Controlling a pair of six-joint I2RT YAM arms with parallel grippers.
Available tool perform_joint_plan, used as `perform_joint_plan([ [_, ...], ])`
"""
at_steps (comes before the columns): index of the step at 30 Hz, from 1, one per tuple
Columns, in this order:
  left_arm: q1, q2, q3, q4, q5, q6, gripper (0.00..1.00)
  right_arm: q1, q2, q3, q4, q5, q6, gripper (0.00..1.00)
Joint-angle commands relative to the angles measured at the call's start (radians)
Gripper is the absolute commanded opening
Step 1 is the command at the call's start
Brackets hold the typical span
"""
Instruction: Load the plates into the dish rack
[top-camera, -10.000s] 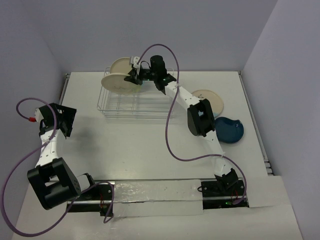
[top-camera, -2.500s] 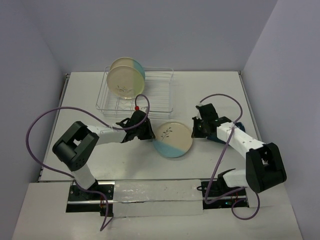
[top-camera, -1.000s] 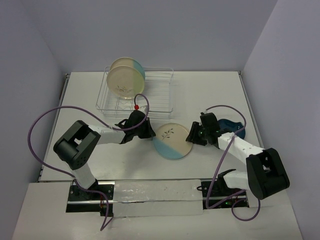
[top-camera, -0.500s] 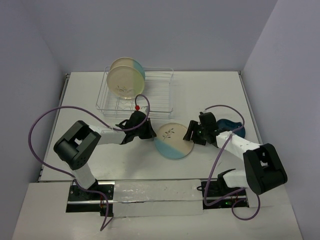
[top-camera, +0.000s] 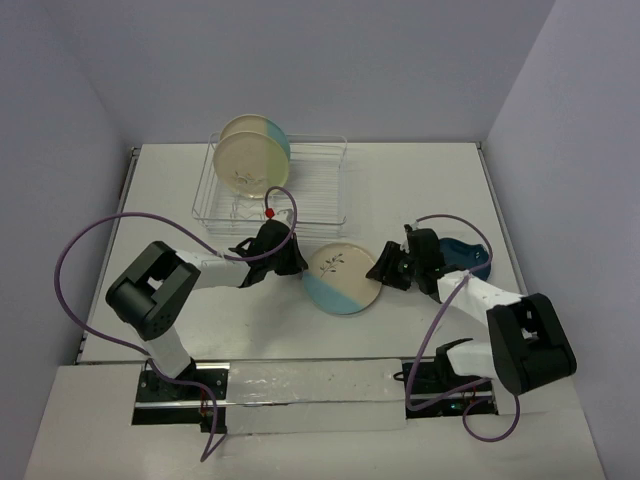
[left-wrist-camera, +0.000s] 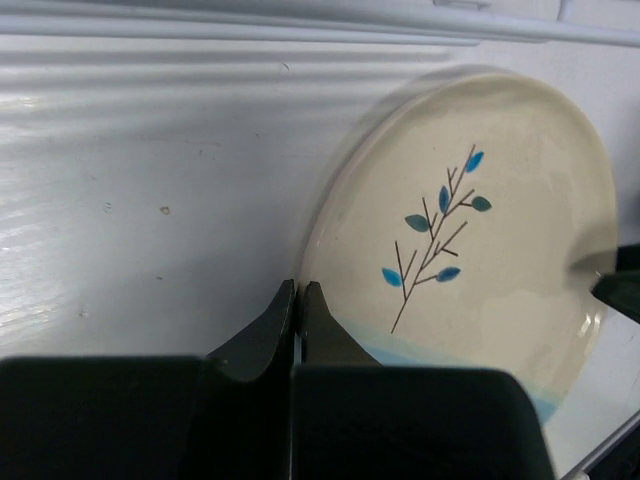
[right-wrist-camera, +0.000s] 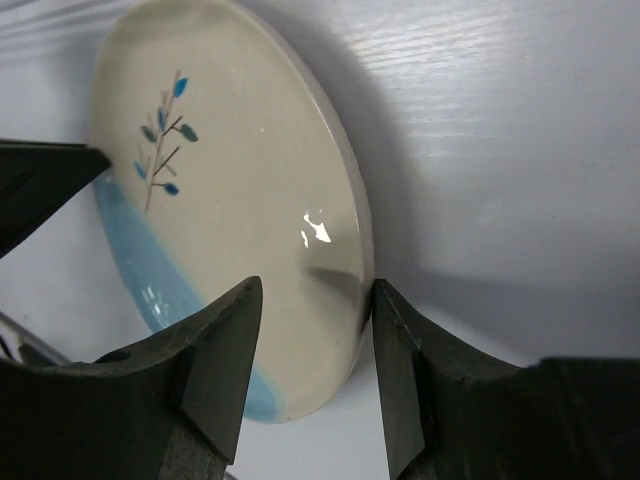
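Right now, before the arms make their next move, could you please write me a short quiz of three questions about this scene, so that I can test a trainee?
1. True or false: the left gripper is open.
2. Which plate has its rim between the fingers of the open right gripper? A: the dark blue one. B: the cream plate with a sprig. C: the cream and pale green one.
3. How many plates stand in the dish rack?

Key: 1 false, it is shut; 2 B; 3 two.
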Motion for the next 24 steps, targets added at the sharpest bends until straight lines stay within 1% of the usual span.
perform_joint_plan([
  [1, -0.054, 0.038, -0.011, -0.001, 0.165, -0.037, 0.0, 0.06, -0.152, 0.061, 0.279, -0.404, 0.13, 0.5],
  [4, -0.054, 0.044, -0.01, 0.009, 0.184, -0.035, 0.0, 0.06, -0.222, 0.065, 0.24, -0.386, 0.123, 0.5],
  [7, -0.054, 0.057, -0.009, 0.026, 0.204, -0.035, 0.0, 0.06, -0.252, 0.064, 0.21, -0.362, 0.112, 0.5],
  [9, -0.054, 0.059, -0.011, 0.034, 0.214, -0.036, 0.0, 0.062, -0.242, 0.064, 0.19, -0.347, 0.107, 0.5],
  [15, -0.054, 0.033, -0.029, 0.043, 0.21, -0.04, 0.0, 0.074, -0.144, 0.083, 0.165, -0.321, 0.098, 0.51],
  [17, -0.054, 0.024, -0.033, 0.043, 0.204, -0.041, 0.0, 0.077, -0.111, 0.096, 0.154, -0.313, 0.096, 0.49],
  [18, -0.054, 0.02, -0.035, 0.044, 0.203, -0.04, 0.0, 0.08, -0.103, 0.1, 0.151, -0.306, 0.096, 0.46],
  [21, -0.053, 0.013, -0.037, 0.04, 0.204, -0.039, 0.0, 0.085, -0.112, 0.117, 0.089, -0.241, 0.085, 0.27],
  [22, -0.053, 0.007, -0.038, 0.04, 0.204, -0.038, 0.0, 0.086, -0.122, 0.121, 0.07, -0.219, 0.073, 0.24],
  [24, -0.053, -0.006, -0.041, 0.038, 0.204, -0.035, 0.0, 0.086, -0.163, 0.14, -0.009, -0.123, 0.042, 0.2],
])
